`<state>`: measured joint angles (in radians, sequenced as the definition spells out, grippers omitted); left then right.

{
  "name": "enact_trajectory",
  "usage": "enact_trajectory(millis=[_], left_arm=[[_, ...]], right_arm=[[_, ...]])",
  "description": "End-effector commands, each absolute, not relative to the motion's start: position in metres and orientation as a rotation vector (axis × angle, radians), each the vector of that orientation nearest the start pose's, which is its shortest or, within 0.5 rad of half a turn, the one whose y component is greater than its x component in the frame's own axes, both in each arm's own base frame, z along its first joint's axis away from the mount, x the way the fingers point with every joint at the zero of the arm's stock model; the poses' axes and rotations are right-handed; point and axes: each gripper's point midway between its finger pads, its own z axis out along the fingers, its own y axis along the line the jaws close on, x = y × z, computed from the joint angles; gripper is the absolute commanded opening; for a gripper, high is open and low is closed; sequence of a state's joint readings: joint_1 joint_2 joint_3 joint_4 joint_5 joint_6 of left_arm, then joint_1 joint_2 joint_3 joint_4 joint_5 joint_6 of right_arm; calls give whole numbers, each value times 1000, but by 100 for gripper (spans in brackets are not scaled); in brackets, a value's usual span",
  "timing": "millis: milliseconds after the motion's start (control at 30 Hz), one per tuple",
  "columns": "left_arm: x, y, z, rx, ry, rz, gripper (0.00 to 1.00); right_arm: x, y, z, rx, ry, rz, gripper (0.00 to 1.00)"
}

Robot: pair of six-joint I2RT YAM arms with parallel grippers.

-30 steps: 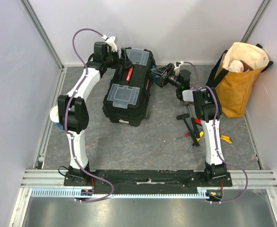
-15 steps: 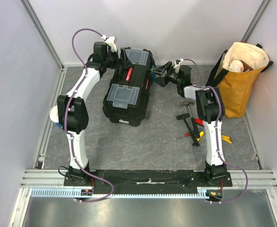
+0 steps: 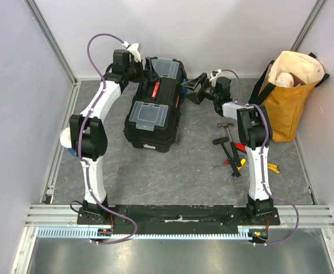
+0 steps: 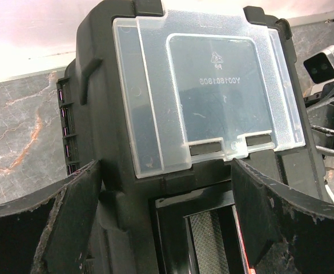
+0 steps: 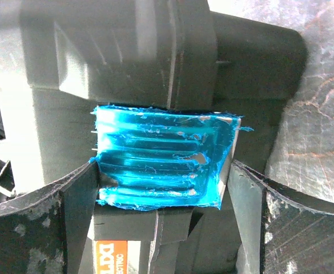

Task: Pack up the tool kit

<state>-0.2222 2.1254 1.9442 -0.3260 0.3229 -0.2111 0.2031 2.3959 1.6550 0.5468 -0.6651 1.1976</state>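
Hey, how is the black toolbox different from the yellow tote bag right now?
The toolbox is black hard plastic; the tote bag is mustard fabric. The toolbox lies low with its lid down; the tote bag stands upright, mouth open, something pale inside. Both rest on the grey table.

1. The top external view looks down from high above and behind both arm bases. It takes in the whole grey marbled surface (image 3: 172, 171) and the black plastic toolbox (image 3: 155, 105).
2. The left wrist view looks past the left end effector (image 4: 165, 225), close onto one clear-lidded compartment (image 4: 206, 85).
3. The right wrist view faces the ridged blue plastic side latch (image 5: 164, 157), very near.
4. All three views share the toolbox.
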Motion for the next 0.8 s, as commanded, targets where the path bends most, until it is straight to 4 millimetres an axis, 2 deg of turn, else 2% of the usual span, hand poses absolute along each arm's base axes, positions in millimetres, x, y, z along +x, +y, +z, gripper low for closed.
enact_trajectory(millis=[0,200,367,433,533,600,700,767], left_arm=[[430,-228,38,391,2790,-675,78],[432,-232,54,354,2759,-822,83],[432,-236,65,354,2728,-927,84],[431,-238,66,366,2721,-949,84],[428,-240,61,374,2732,-979,84],[424,-240,54,371,2756,-970,83],[418,-236,40,389,2796,-892,82],[413,-237,32,424,2818,-842,81]], right_arm=[[568,295,142,255,1790,1597,98],[564,288,143,138,1685,1681,98],[551,291,165,-3,1530,1803,98],[542,291,182,-53,1443,1866,98],[537,295,191,-80,1434,1889,97],[539,300,191,-95,1478,1844,89],[539,312,187,-133,1554,1804,66],[538,320,191,-158,1567,1795,56]])
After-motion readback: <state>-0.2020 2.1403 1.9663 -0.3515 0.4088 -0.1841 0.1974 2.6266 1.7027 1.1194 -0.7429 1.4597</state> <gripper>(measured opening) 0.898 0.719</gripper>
